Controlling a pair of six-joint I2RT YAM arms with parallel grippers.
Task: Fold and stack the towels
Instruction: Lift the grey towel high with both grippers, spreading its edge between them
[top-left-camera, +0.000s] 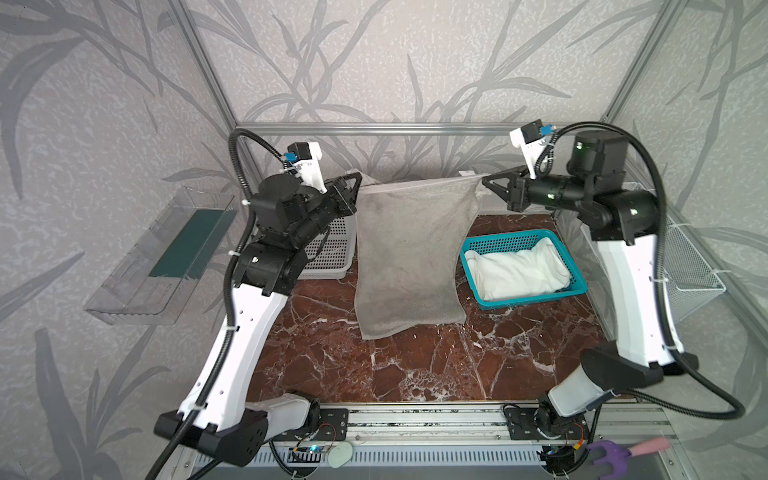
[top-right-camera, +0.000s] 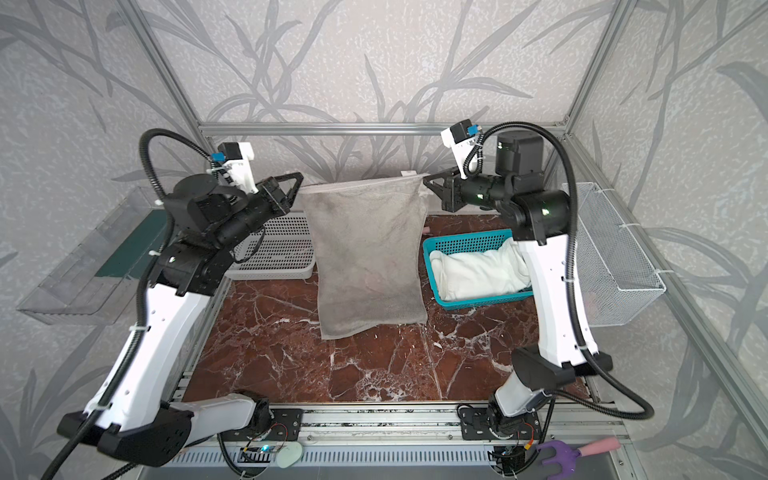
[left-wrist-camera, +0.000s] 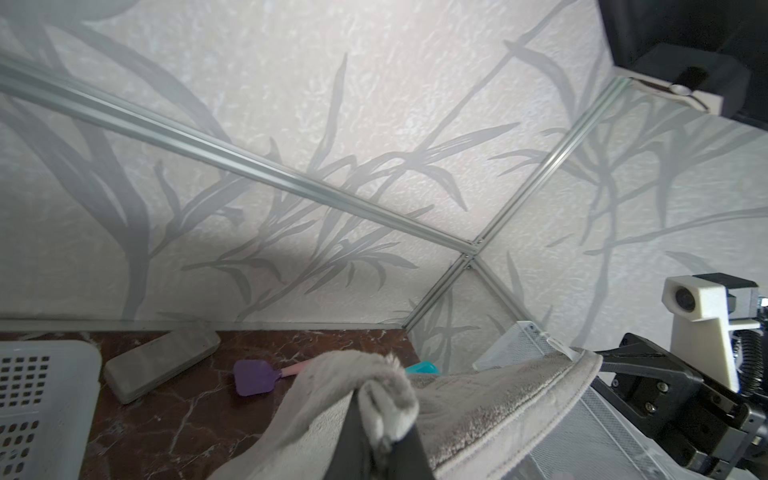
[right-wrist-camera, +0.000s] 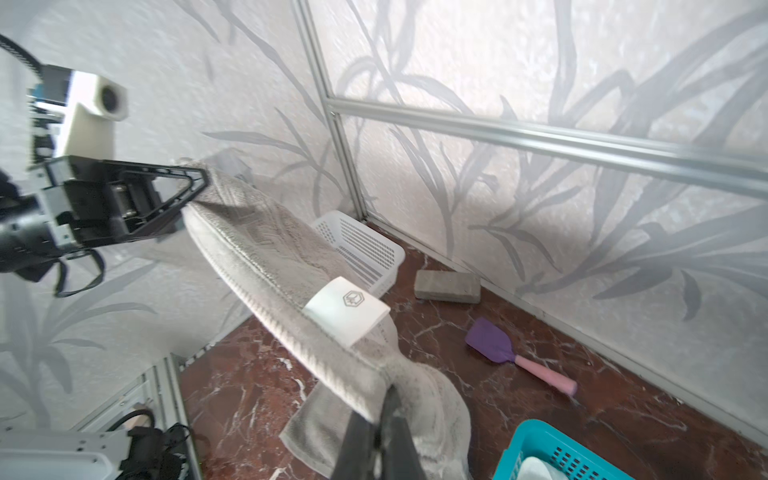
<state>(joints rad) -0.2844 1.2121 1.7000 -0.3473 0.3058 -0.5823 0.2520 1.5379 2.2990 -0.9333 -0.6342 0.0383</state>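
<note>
Progress check on the towel job: honestly looks like early days. The grey towel (top-left-camera: 411, 253) is up in the air, stretched out flat between the two arms. The left gripper (top-left-camera: 357, 187) is pressed together on one top corner and the right gripper (top-left-camera: 484, 181) is pinching the other, and both wrist views show cloth bunched right between the closed fingers. It hangs full length over the middle of the table (top-left-camera: 415, 365), top edge pulled fairly taut, no fold in it at all. The bottom edge looks like it's down at the tabletop, but I can't tell if it's actually resting there. There's a white label (right-wrist-camera: 347, 309) sewn on near the top edge, on the side facing the back wall. The white towel (top-left-camera: 515, 272) is sitting in the teal basket (top-left-camera: 536, 298) off to the right, kind of rumpled, so I wouldn't call it neatly folded, but it's hard to say from here. The white basket (top-left-camera: 332, 266) behind the left arm shows no towel in the part I can see. No third towel anywhere in view, and no stack anywhere either. The grey block (right-wrist-camera: 448, 286) and purple spatula (right-wrist-camera: 490, 340) at the back are just clutter. So my guess: the grey one needs laying down and folding, the white one probably too, then stacking.
</note>
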